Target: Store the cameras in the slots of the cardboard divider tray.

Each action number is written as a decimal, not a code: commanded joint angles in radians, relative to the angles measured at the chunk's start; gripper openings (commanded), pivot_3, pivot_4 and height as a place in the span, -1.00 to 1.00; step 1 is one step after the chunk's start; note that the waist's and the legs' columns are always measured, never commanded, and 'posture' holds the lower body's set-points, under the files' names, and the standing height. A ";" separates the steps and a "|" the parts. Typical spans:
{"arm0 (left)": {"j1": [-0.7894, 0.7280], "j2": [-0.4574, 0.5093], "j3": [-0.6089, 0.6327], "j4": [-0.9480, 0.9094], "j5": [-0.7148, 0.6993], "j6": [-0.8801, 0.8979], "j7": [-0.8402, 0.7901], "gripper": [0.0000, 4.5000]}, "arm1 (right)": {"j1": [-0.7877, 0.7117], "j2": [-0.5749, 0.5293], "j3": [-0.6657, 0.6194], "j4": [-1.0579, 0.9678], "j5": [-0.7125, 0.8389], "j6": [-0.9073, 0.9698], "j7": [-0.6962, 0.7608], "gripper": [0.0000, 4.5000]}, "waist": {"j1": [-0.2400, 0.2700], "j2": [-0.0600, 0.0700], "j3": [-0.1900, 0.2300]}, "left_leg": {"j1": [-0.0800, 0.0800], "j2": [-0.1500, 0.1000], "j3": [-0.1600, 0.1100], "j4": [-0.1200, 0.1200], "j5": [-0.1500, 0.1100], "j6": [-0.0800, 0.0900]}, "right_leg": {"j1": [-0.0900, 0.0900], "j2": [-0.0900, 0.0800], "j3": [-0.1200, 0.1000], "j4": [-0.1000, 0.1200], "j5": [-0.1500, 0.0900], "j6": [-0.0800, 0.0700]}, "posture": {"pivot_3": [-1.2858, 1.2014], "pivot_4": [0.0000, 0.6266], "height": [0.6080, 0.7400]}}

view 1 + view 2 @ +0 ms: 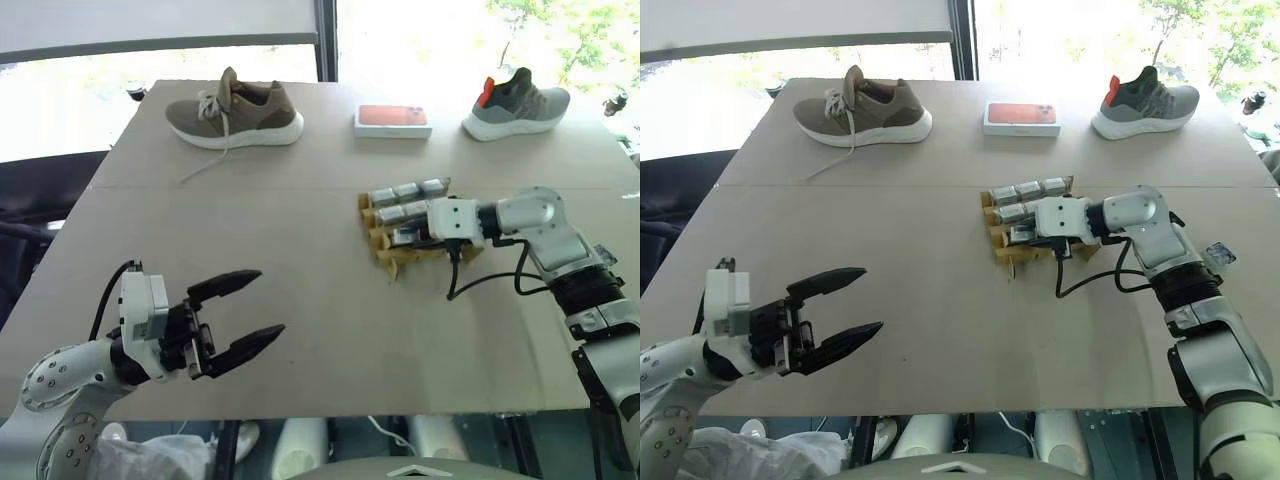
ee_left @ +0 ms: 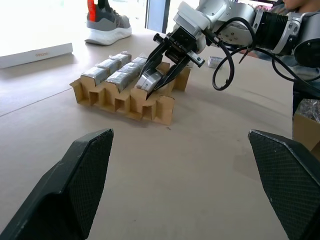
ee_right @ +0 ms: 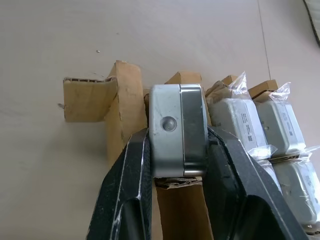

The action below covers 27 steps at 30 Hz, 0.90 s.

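Observation:
The tan cardboard divider tray [image 1: 388, 258] lies right of the table's middle. Several silver-grey cameras [image 1: 405, 190] in clear wrap fill its far slots. My right gripper [image 3: 177, 136] reaches in from the right, pointing down at the tray's near row, and is shut on a bare silver-grey camera [image 3: 177, 125]. That camera sits over a near slot between cardboard strips [image 3: 125, 107]; the left wrist view shows the same camera [image 2: 150, 80] tilted in the tray. My left gripper [image 1: 268, 302] hovers open over the near left of the table, well apart from the tray, holding nothing.
A brown shoe [image 1: 235, 112] rests at the far left and a grey shoe [image 1: 515, 105] at the far right. A flat white box with a red top [image 1: 392, 120] lies between them. A black cable [image 1: 470, 280] loops off my right wrist beside the tray.

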 commanded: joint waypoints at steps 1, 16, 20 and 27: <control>0.000 0.003 0.028 -0.032 -0.019 -0.018 0.000 1.00 | -0.004 -0.001 0.007 -0.033 0.017 -0.001 0.051 -0.63 | 0.000 0.000 0.000 | 0.000 0.000 0.000 0.000 0.000 0.000 | 0.000 0.000 0.000 0.000 0.000 0.000 | 0.03 -0.52 1.00; 0.051 -0.011 0.040 -0.079 -0.026 -0.014 0.029 1.00 | -0.145 0.069 0.069 0.237 -0.019 -0.016 0.237 -0.41 | -0.002 0.000 0.000 | 0.001 0.000 0.000 0.000 0.000 0.000 | 0.000 0.000 0.000 0.000 0.000 0.000 | 0.03 -0.52 1.00; 0.056 -0.017 0.032 -0.089 -0.024 -0.015 0.037 1.00 | -0.165 0.088 0.037 0.281 -0.022 -0.051 0.191 0.34 | -0.002 0.000 -0.001 | 0.001 0.000 0.000 0.000 0.000 0.000 | 0.000 0.000 0.000 0.000 0.000 -0.001 | 0.03 -0.52 1.00; -0.012 -0.019 -0.022 -0.052 -0.015 -0.011 0.031 1.00 | 0.008 -0.072 -0.159 -0.252 0.185 0.291 0.121 0.73 | 0.011 0.002 0.001 | -0.002 0.000 -0.001 0.000 0.000 0.000 | 0.000 -0.002 -0.002 -0.001 0.000 0.000 | 0.03 -0.52 1.00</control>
